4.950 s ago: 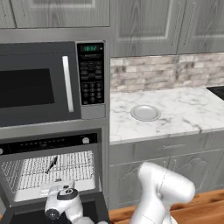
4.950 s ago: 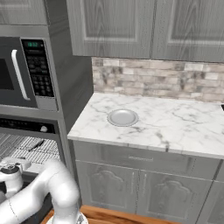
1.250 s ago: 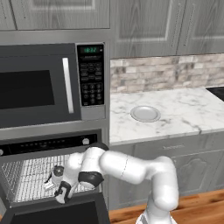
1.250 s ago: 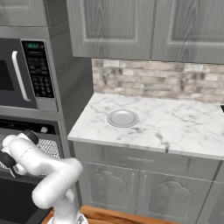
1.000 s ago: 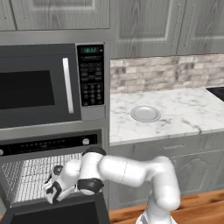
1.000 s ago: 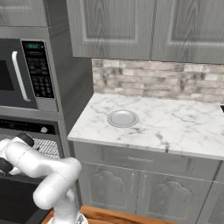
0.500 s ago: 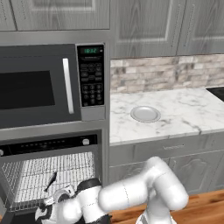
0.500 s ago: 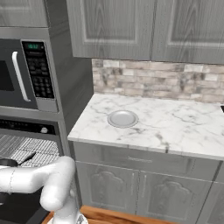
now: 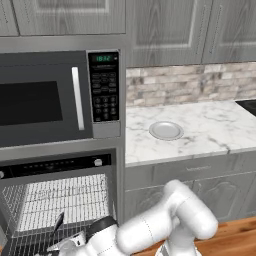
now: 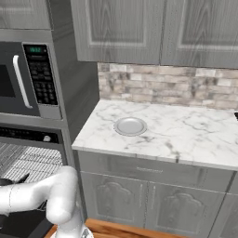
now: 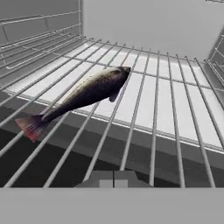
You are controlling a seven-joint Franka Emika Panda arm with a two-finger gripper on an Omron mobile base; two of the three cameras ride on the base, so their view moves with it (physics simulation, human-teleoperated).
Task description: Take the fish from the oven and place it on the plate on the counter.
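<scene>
Fish (image 11: pixel 89 94) lies diagonally on the oven (image 9: pixel 55 165) wire rack (image 11: pixel 166 105)

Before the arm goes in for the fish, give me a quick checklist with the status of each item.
1. Oven door open: ok, the racks are exposed.
2. Fish reachable: ok, it lies flat across the wire rack, nothing on top of it.
3. Tool lined up with the fish: not ok, in the hand view it sits left of centre.
4. Tool open: cannot tell, the fingertips barely show.
5. Plate free: ok, it is bare on the counter.
</scene>
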